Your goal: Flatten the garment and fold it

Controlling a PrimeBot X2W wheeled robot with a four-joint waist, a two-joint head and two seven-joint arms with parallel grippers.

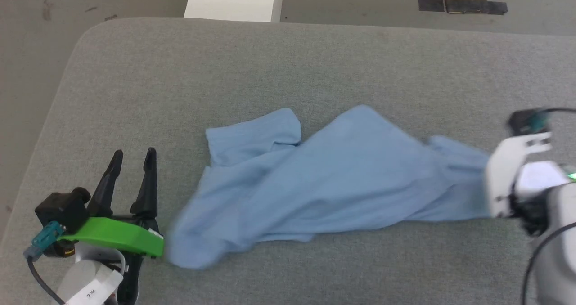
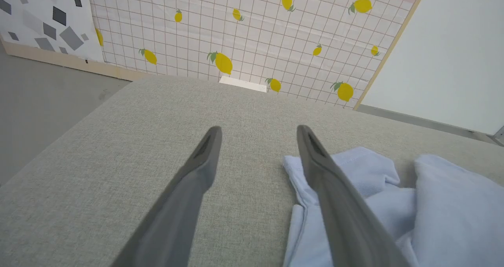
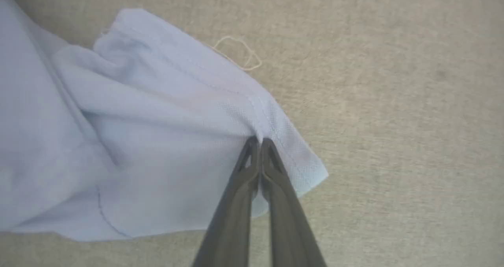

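The garment (image 1: 333, 179), a light blue knit shirt, lies rumpled and stretched sideways across the grey cushion (image 1: 288, 62). A sleeve sticks up near its left end. My left gripper (image 1: 134, 155) stands open just left of the garment, with nothing between its fingers; in the left wrist view the left gripper (image 2: 258, 135) has the garment (image 2: 433, 204) beside its right finger. My right gripper (image 3: 259, 141) is shut on a hemmed corner of the garment (image 3: 157, 141). In the head view the right wrist (image 1: 522, 179) sits over the shirt's right end, fingers hidden.
The cushion's rounded left edge (image 1: 49, 116) drops to grey floor. A white block (image 1: 234, 1) stands beyond the far edge. A lemon-patterned wall (image 2: 252, 30) rises behind the cushion. A loose thread (image 3: 236, 56) lies on the cushion by the hem.
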